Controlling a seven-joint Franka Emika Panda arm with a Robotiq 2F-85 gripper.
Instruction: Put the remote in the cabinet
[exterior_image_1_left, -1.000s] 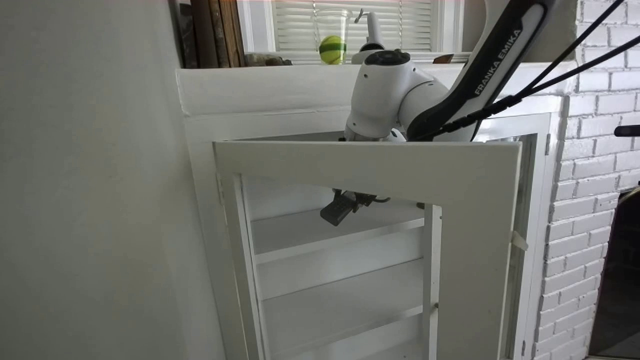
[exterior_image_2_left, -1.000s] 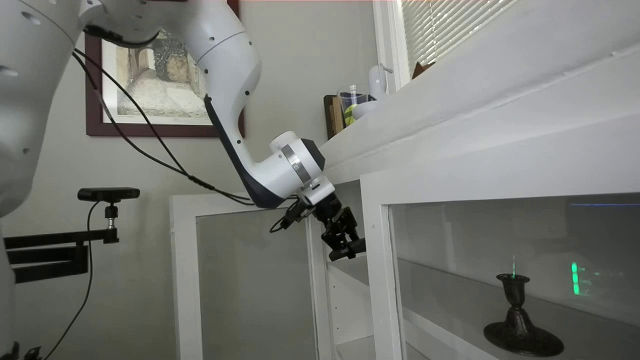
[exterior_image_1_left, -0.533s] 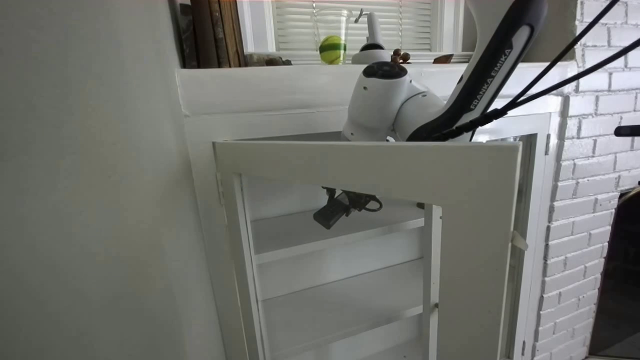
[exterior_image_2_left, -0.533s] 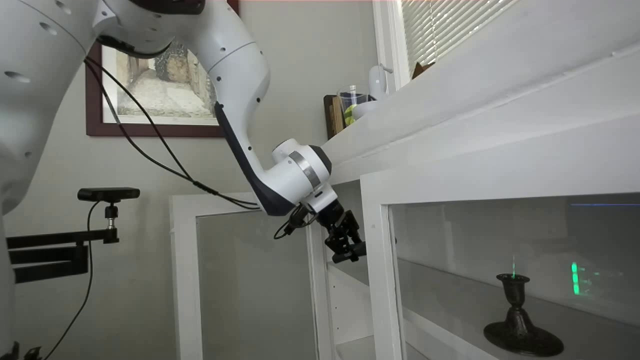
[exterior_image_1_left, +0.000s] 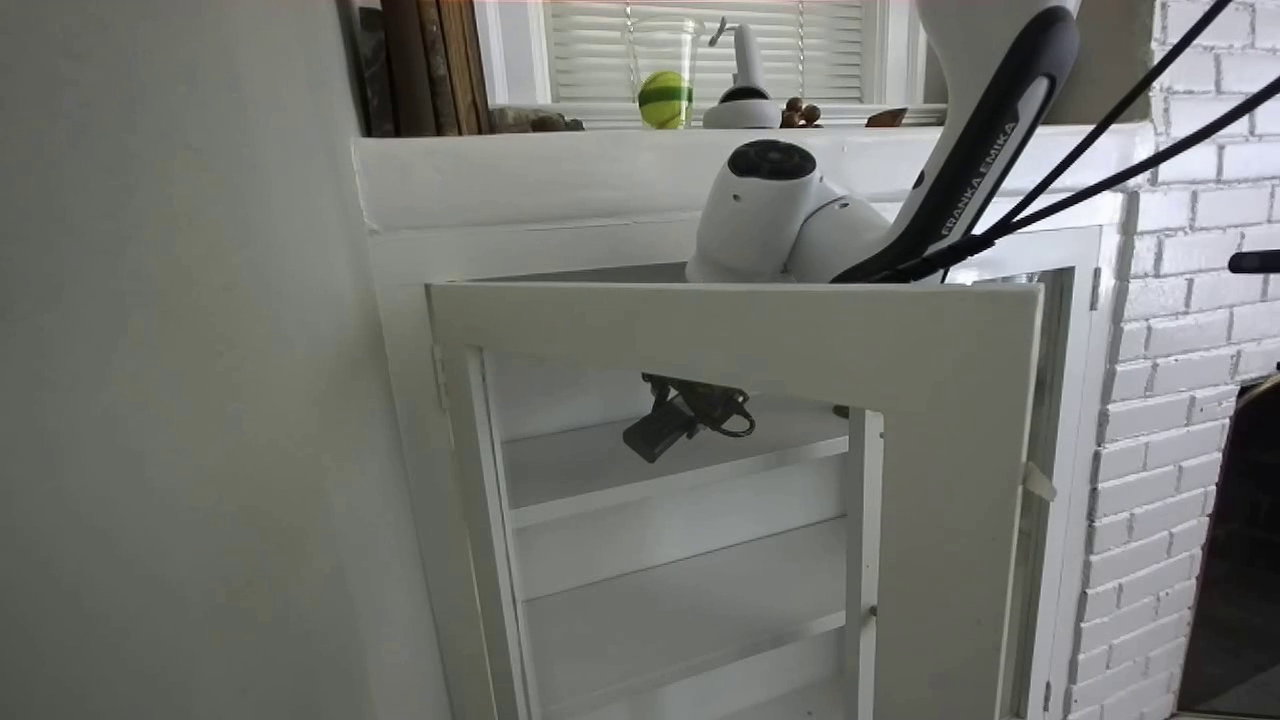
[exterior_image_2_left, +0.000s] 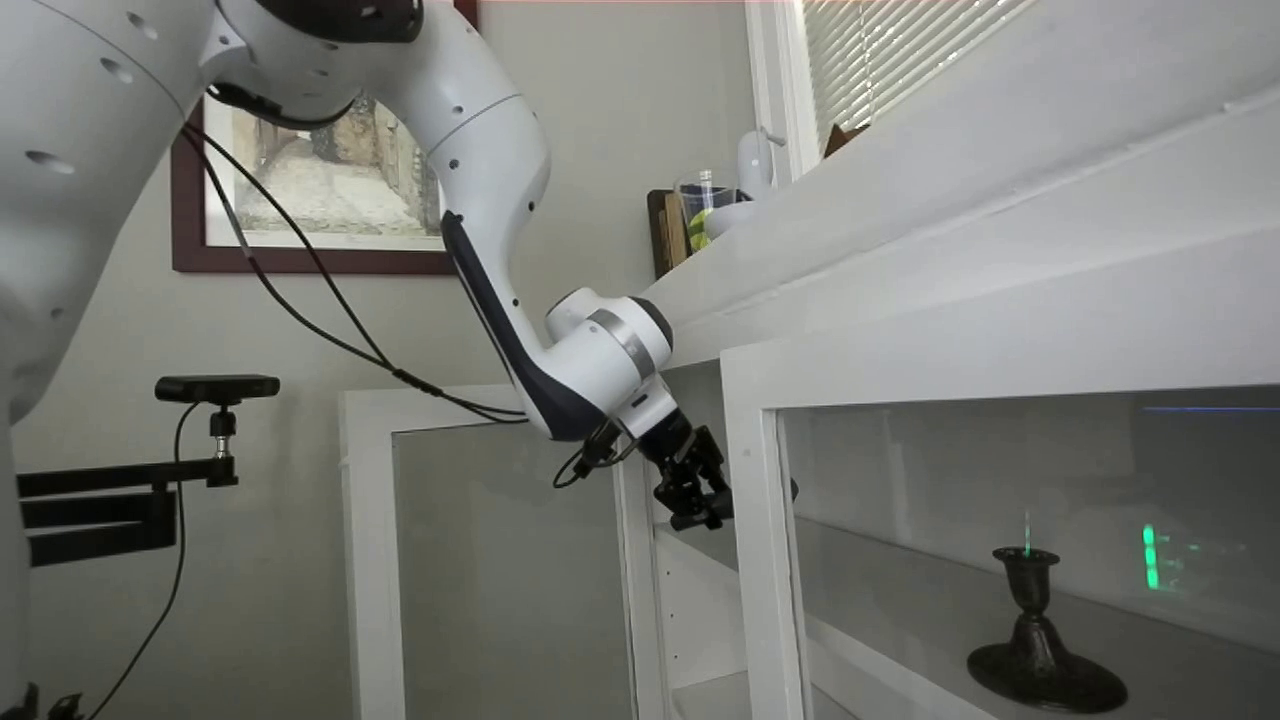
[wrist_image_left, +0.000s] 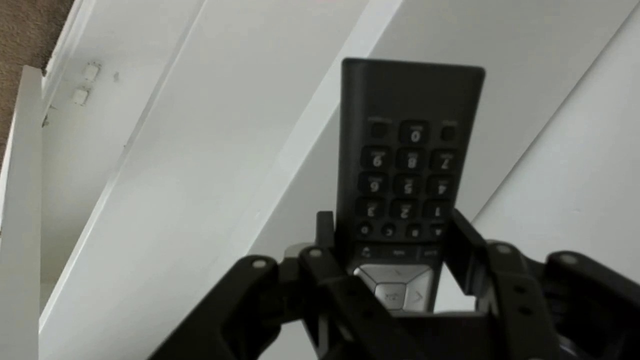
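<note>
The remote (wrist_image_left: 410, 150) is a dark slim oblong with number keys and a silver pad. My gripper (wrist_image_left: 392, 225) is shut on its sides near the silver pad; the far end sticks out ahead. The remote (exterior_image_1_left: 655, 434) and gripper (exterior_image_1_left: 695, 402) show through the open door of the white cabinet (exterior_image_1_left: 955, 520), tilted above the upper shelf (exterior_image_1_left: 680, 485). In an exterior view the gripper (exterior_image_2_left: 697, 485) is at the opening of the cabinet (exterior_image_2_left: 752, 540). The remote's tip passes behind the white post and shows through the glass. No contact with a shelf is visible.
The open door (exterior_image_2_left: 370, 560) stands out from the cabinet beside the arm. A lower shelf (exterior_image_1_left: 690, 620) lies beneath. A dark candlestick (exterior_image_2_left: 1045, 650) stands behind the neighbouring glass pane. A ledge above holds a cup with a yellow-green ball (exterior_image_1_left: 665, 100) and books (exterior_image_1_left: 425, 70).
My arm has moved forward and a little down, carrying the remote further into the cabinet opening. The remote's tip now shows past the white post. The grip looks unchanged.
</note>
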